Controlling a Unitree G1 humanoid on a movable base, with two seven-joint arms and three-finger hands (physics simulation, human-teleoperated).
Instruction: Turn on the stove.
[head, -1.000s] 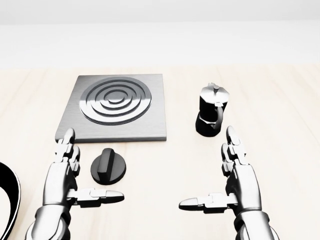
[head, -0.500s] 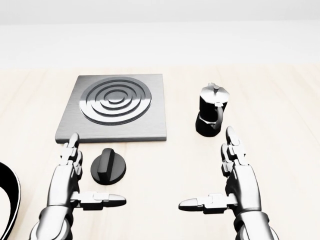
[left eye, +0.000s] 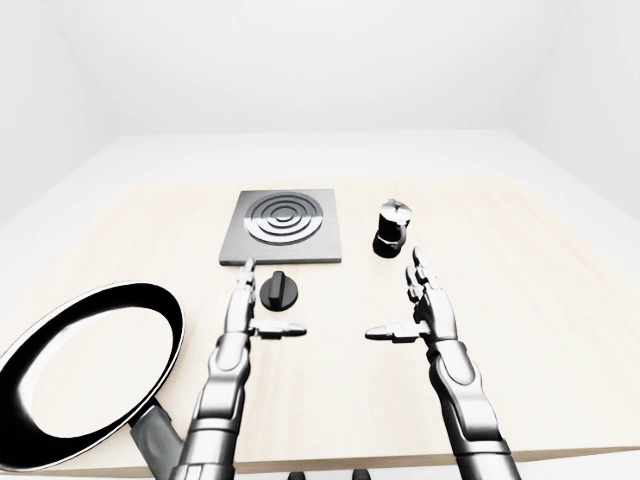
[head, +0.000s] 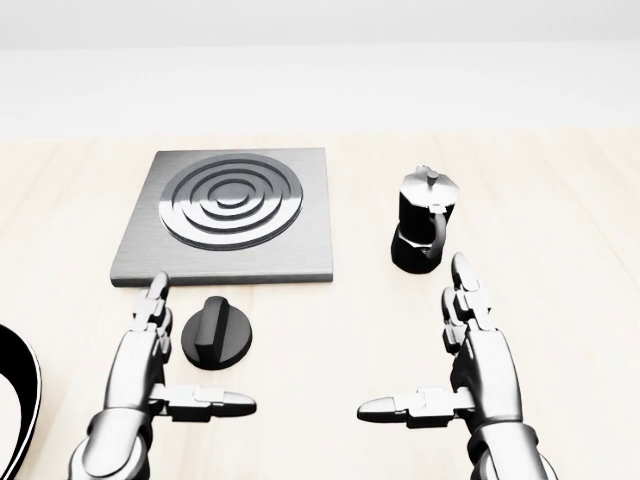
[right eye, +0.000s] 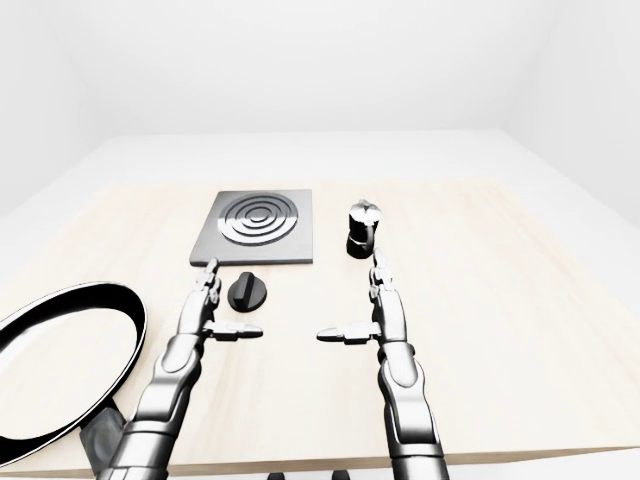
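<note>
The stove is a grey square plate (head: 228, 217) with ring burner, at upper left of the head view. Its black round knob (head: 217, 333) lies on the wooden table below the plate. My left hand (head: 175, 360) is open just left of the knob, fingers pointing up, thumb stretched right below the knob, not touching it. My right hand (head: 440, 355) is open at lower right, thumb pointing left, empty.
A black moka pot (head: 423, 232) stands right of the stove plate, just above my right hand. A black frying pan (left eye: 85, 370) lies at lower left near the table's edge (left eye: 330, 462).
My left hand has moved right and slightly down, closer to the knob. The right hand, the knob and the pot have not moved.
</note>
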